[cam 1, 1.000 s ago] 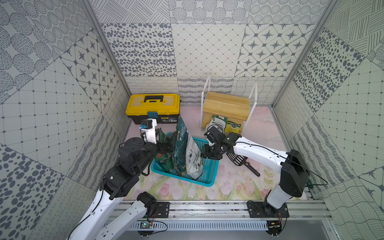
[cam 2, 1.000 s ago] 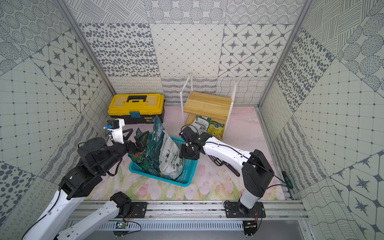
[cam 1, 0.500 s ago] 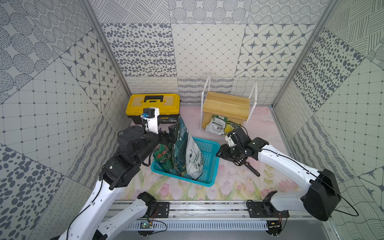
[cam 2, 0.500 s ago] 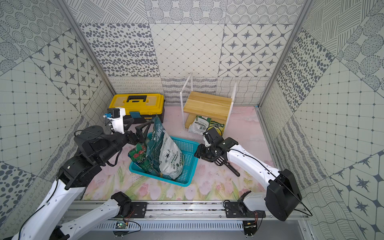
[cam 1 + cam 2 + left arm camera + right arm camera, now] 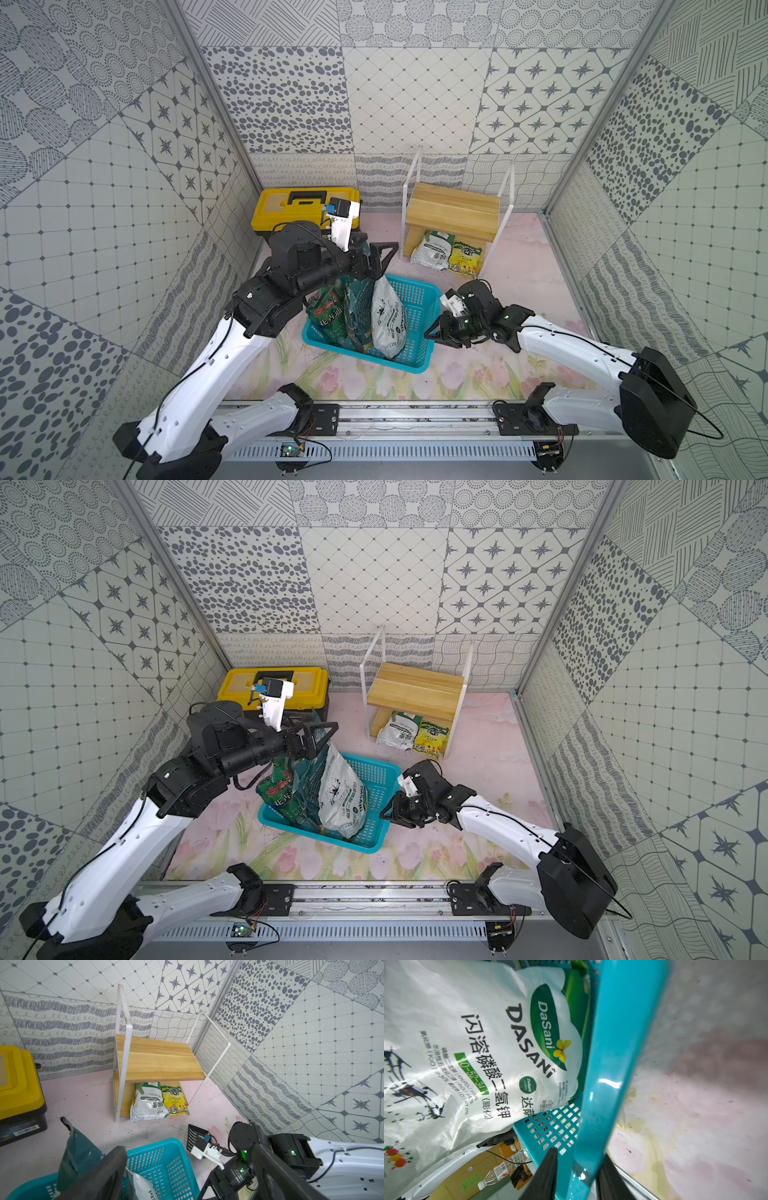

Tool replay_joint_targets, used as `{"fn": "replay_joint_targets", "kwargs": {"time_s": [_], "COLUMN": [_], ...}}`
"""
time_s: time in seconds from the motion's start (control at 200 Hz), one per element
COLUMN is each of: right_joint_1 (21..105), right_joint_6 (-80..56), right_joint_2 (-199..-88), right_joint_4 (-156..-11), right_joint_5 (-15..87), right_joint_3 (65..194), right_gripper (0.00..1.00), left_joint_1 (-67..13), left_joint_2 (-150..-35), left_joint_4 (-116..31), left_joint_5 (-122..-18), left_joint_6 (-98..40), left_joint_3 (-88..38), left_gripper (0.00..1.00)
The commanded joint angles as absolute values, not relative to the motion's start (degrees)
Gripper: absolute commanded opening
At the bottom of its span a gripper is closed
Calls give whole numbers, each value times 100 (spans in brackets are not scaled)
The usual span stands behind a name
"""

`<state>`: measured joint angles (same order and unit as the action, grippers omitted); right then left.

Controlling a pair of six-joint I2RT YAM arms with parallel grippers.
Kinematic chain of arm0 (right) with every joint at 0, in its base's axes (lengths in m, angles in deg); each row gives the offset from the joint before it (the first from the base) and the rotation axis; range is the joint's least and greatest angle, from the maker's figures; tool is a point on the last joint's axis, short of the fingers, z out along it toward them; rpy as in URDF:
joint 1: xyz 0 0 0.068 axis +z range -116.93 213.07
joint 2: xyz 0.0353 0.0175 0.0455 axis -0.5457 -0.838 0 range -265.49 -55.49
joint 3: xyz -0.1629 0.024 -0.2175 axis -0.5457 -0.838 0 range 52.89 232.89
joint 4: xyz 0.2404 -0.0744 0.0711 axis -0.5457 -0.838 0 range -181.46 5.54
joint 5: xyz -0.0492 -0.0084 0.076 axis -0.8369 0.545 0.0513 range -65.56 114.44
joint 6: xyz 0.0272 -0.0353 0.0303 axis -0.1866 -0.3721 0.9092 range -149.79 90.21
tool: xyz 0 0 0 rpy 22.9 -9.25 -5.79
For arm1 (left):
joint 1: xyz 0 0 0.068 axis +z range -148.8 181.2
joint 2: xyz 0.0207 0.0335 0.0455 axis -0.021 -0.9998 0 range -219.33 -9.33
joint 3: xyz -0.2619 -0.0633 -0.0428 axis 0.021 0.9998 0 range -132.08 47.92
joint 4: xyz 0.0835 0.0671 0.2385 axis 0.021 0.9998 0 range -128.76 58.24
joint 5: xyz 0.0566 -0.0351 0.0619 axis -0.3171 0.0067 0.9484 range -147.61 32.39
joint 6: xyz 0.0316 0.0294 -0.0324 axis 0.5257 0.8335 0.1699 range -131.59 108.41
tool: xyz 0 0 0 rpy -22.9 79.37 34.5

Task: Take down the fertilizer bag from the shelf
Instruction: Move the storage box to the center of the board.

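Two left on shelf (image 5: 453, 208) lower tier: white fert. bag (image 5: 432, 251), yellow fert. bag (image 5: 465, 258). 3 bags (image 5: 388, 320) stand in basket (image 5: 420, 316). L gripper (image 5: 384, 259) wide open, empty, over basket; R gripper (image 5: 432, 333) narrow, pinching basket rim. Approx. half done.

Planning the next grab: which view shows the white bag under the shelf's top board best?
The left wrist view: the white bag is large, unblocked, beside the yellow bag. Both top views show it small; the right wrist view misses it.
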<state>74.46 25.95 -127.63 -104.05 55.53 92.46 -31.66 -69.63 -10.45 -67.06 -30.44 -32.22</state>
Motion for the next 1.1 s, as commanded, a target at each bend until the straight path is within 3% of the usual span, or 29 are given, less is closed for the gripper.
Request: {"fn": "replay_joint_targets", "kwargs": {"time_s": [0.0, 0.08, 0.155, 0.535, 0.635, 0.82, 1.096], "right_joint_1": [7566, 7595, 7612, 7833, 7815, 7527, 6840], "right_joint_6": [2714, 2794, 2884, 2939, 2580, 1292, -955], "right_joint_2": [-13057, -13256, -13441, -14960, -15076, -14777, -14188], "right_joint_4": [-9664, -9417, -9163, -8435, -8845, -10489, -12358], "right_joint_5": [5734, 5747, 5726, 5699, 5649, 5222, 4043], "right_joint_3": [9296, 9321, 9431, 10752, 11036, 11597, 12237], "right_gripper": [21, 10, 5, 4, 12, 47, 54], "left_joint_1": [-3413, -3470, -3483, -3491, -3488, -3493, -3489], "left_joint_2": [-6965, -6915, -6853, -6588, -6504, -6349, -6049], "left_joint_4": [-1010, -1019, -1038, -967, -924, -1000, -1631], "left_joint_5": [-6979, -6880, -6789, -6429, -6306, -6054, -5607], "left_joint_6": [-3365, -3399, -3418, -3370, -3314, -3225, -3163], "left_joint_3": [-3123, -3001, -2890, -2716, -2676, -2527, -1974], "left_gripper": [100, 100, 100, 100, 100, 100, 100]}}
